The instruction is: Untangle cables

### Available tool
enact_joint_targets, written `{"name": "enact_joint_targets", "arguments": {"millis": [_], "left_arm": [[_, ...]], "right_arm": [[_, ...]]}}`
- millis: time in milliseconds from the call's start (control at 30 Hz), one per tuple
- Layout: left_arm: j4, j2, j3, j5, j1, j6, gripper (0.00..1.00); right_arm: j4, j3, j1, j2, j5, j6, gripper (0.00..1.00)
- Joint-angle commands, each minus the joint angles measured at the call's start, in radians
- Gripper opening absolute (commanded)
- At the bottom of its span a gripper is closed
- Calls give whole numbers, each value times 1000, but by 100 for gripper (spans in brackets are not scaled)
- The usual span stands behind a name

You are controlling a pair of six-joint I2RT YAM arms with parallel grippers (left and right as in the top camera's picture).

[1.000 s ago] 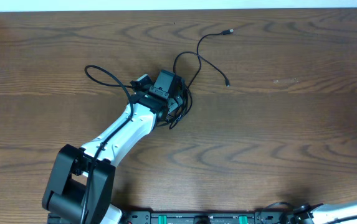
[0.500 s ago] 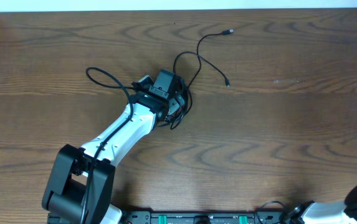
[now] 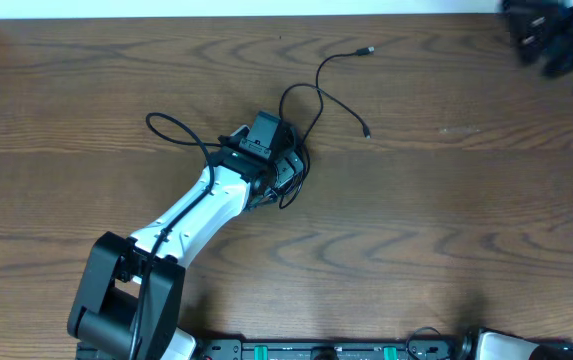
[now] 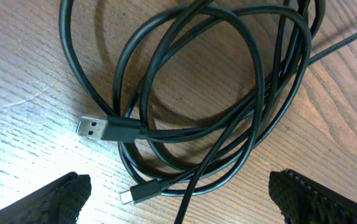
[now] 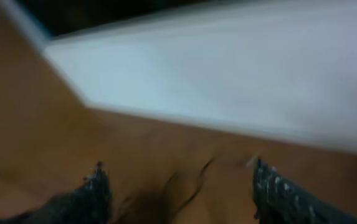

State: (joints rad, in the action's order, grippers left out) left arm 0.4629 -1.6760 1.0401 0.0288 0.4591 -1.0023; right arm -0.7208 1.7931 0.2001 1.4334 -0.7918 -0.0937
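Note:
The cables (image 4: 215, 106) are black cords coiled in overlapping loops on the wooden table. A silvery USB plug (image 4: 94, 127) and a smaller plug (image 4: 138, 194) lie at the loops' lower left. My left gripper (image 4: 178, 202) hangs just above the coil, open, one fingertip on each side and nothing between them. Overhead, the bundle (image 3: 294, 165) sits under the left gripper (image 3: 284, 170); loose ends (image 3: 367, 50) trail to the upper right. My right gripper (image 3: 556, 40) is a blur in the far right corner, away from the cables. In its own view the right gripper (image 5: 178, 190) is open and empty.
A thicker black wire (image 3: 171, 125) from the left arm loops out above the table to the left of the bundle. The white wall (image 5: 228, 74) runs along the table's far edge. The arm bases (image 3: 316, 350) line the near edge.
The right arm has swung from the bottom right edge up to the far right corner, its jaws opening wider. The left gripper has shifted slightly right over the bundle, still open.

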Motion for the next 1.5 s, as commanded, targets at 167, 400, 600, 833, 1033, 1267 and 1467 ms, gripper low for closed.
{"name": "enact_joint_targets", "arguments": {"millis": [167, 400, 600, 833, 1033, 1267, 1467], "left_arm": [[0, -6, 3, 8, -5, -13, 98], [0, -6, 3, 8, -5, -13, 98], [0, -6, 3, 8, -5, -13, 98], [0, -6, 3, 8, -5, -13, 98], [0, -6, 3, 8, -5, -13, 98], [0, -6, 3, 8, -5, -13, 98], [0, -6, 3, 8, -5, -13, 98]], "right_arm": [[-280, -29, -305, 44, 153, -3, 68], [-372, -36, -511, 44, 530, -169, 70], [-405, -42, -578, 44, 555, -169, 70], [-415, -125, -589, 44, 563, -229, 78], [-393, -261, -589, 44, 628, -341, 83], [-320, -402, -587, 44, 636, -356, 99], [-244, -506, -587, 46, 632, -407, 99]]}}
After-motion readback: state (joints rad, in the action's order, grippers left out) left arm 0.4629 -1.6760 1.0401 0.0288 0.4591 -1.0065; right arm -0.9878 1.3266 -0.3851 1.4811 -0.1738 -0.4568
